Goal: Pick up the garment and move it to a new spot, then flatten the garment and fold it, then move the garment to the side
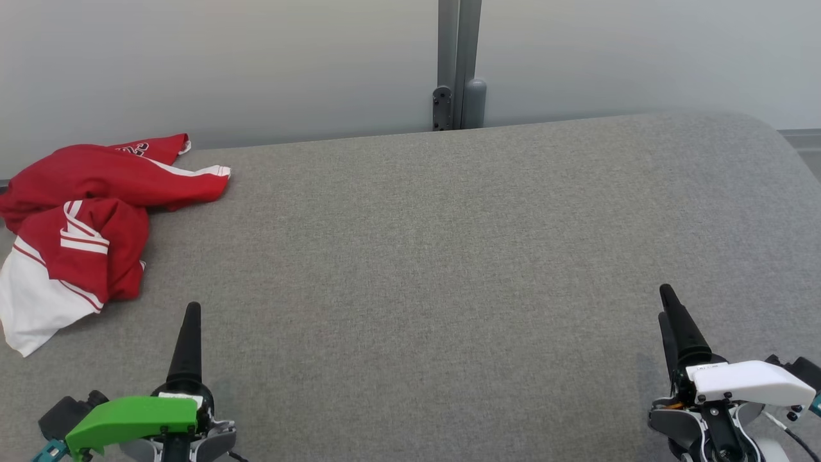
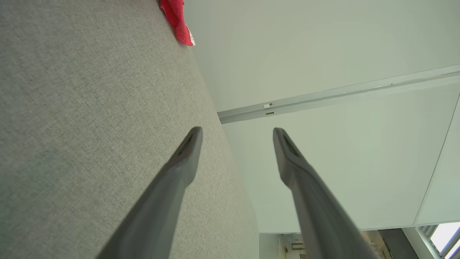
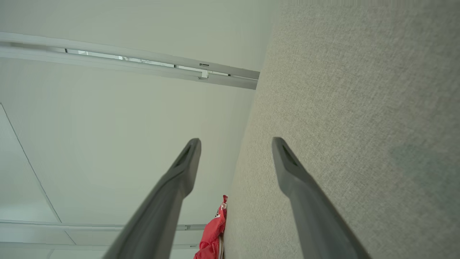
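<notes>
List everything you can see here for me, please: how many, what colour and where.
garment: one, red with white trim, crumpled at the left edge of the padded surface
padded surface: one, grey fabric, across the foreground
wall panels: two, pale, behind the surface
post: one, grey metal, upright between the panels
left gripper: one, dark fingers, green cover, near left, open, empty
right gripper: one, dark fingers, white cover, near right, open, empty
</notes>
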You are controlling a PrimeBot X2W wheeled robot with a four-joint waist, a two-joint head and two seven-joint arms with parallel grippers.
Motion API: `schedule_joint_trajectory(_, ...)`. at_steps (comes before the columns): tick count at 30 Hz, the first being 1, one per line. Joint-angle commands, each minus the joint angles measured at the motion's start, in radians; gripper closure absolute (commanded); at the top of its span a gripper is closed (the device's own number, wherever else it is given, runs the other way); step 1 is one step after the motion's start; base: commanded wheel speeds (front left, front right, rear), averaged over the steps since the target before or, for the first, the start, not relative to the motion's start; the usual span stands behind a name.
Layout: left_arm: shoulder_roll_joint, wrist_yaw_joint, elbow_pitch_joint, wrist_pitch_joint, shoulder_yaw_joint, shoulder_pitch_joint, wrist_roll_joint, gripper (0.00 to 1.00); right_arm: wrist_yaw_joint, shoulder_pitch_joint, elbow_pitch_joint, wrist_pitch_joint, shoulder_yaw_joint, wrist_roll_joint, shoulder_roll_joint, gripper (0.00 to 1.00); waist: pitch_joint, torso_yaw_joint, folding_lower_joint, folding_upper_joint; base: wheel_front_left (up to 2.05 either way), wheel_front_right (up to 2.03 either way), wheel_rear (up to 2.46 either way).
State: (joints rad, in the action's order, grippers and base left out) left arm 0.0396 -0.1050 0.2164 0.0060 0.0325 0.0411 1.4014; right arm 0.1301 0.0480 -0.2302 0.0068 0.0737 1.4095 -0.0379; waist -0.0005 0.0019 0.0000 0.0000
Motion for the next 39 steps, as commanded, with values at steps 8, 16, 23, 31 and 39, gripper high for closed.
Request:
schedule_joint_trajectory(8, 0.007, 0.044, -0.07, -0.039, -0.035, -0.002, -0.197, 0.0, 0.0, -0.007, 0.077, -0.039, -0.016, -0.191, -0.008, 0.0, -0.002, 0.001, 0.0, 0.0, 0.0, 0.0, 0.0)
schedule_joint_trajectory(16, 0.008, 0.073, -0.103, -0.067, -0.067, -0.014, -0.369, 0.0, 0.0, -0.016, 0.115, -0.067, -0.031, -0.357, -0.009, 0.0, -0.003, 0.003, 0.0, 0.0, 0.0, 0.0, 0.0)
schedule_joint_trajectory(23, 0.008, 0.095, -0.12, -0.09, -0.09, -0.026, -0.519, 0.0, 0.0, -0.025, 0.138, -0.091, -0.045, -0.474, -0.01, 0.0, -0.003, 0.005, 0.0, 0.0, 0.0, 0.0, 0.0)
schedule_joint_trajectory(31, 0.009, 0.115, -0.124, -0.116, -0.109, -0.04, -0.663, 0.0, 0.0, -0.033, 0.152, -0.116, -0.061, -0.588, -0.011, 0.0, -0.003, 0.006, 0.0, 0.0, 0.0, 0.0, 0.0)
schedule_joint_trajectory(39, 0.01, 0.133, -0.127, -0.138, -0.122, -0.05, -0.764, 0.0, 0.001, -0.04, 0.156, -0.138, -0.081, -0.704, -0.011, 0.0, -0.003, 0.007, 0.0, 0.0, 0.0, 0.0, 0.0)
